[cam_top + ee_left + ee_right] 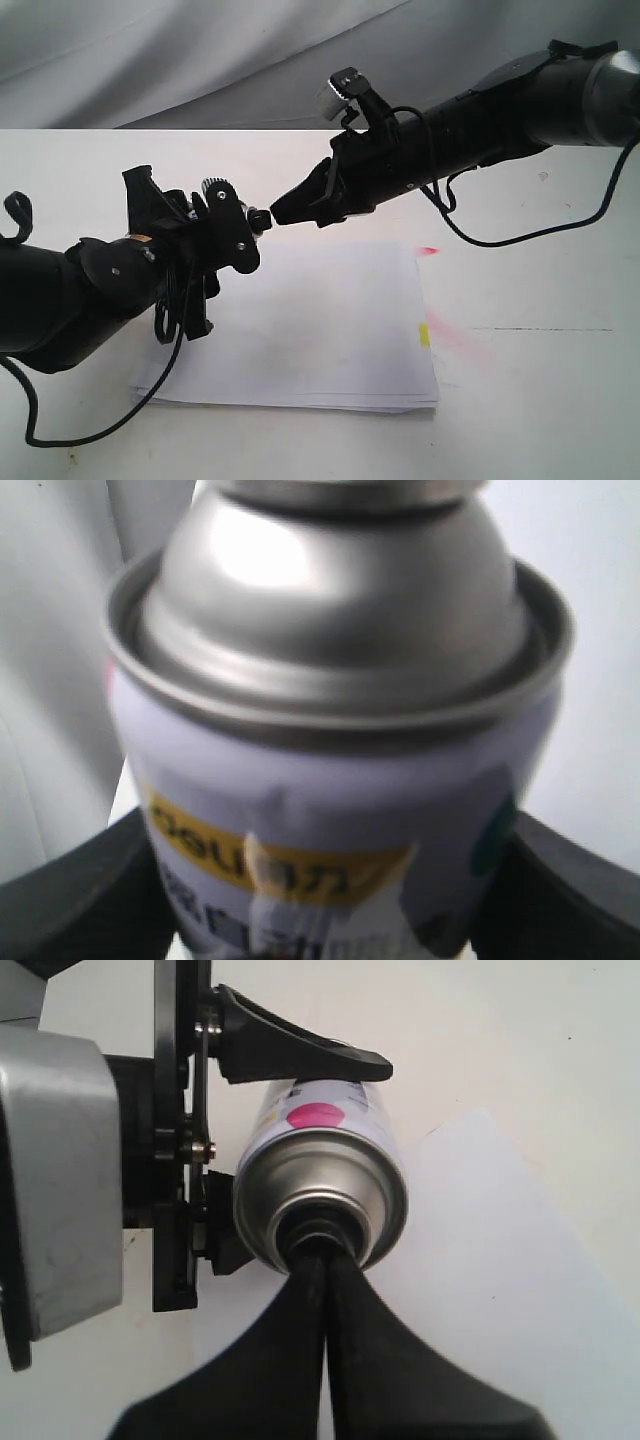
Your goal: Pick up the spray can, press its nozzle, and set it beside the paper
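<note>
My left gripper point(238, 232) is shut on the spray can point(330, 680) and holds it on its side above the paper point(320, 330). In the left wrist view the white label and silver dome fill the frame between both black fingers point(575, 890). In the exterior view only the can's silver tip with the black nozzle point(261, 218) sticks out of the gripper. My right gripper point(325, 1252) is shut, its joined fingertips pushed against the top of the can point(325, 1175), covering the nozzle there. The paper point(500, 1290) has a yellow mark point(424, 335) at its right edge.
The white table point(540, 400) carries pink stains point(462, 340) right of the paper and a small red spot point(430, 250) at the paper's far corner. A grey cloth backdrop point(200, 60) hangs behind. Cables point(90, 435) trail from both arms.
</note>
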